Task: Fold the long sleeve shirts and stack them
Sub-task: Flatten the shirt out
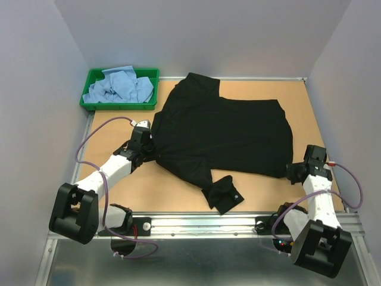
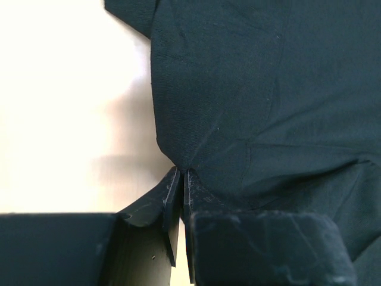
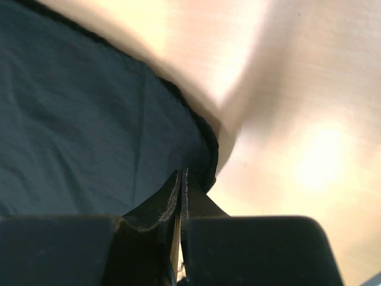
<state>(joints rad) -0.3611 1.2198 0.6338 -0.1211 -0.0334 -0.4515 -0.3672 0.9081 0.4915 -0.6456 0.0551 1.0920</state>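
Pincers both closed: left pincer (image 2: 181, 176) nips black shirt (image 1: 229, 131) side edge, right pincer (image 3: 181, 179) is empty at hem. Shirt spread on surface (image 1: 178, 198); blue shirts (image 1: 119, 86) in tray (image 1: 89, 106).

L arm (image 1: 113, 170): base lower left of frame, white link runs up-right at a low slant, wrist ends left of centre. L claw (image 1: 144, 143) points right. Wrist view: jaws pressed together, tips meeting mid-frame, edge of black shirt (image 1: 226, 131) nipped btwn them.

R arm (image 1: 318, 205): base lower right, white link rises up and slightly left, steeper and shorter reach than L. Wrist sits near right edge, approx mid-height. R claw (image 1: 296, 171) faces left. Wrist view: jaws closed flat on each other, tips at shirt hem, nothing btwn. Both claws held low, wrists angled down.
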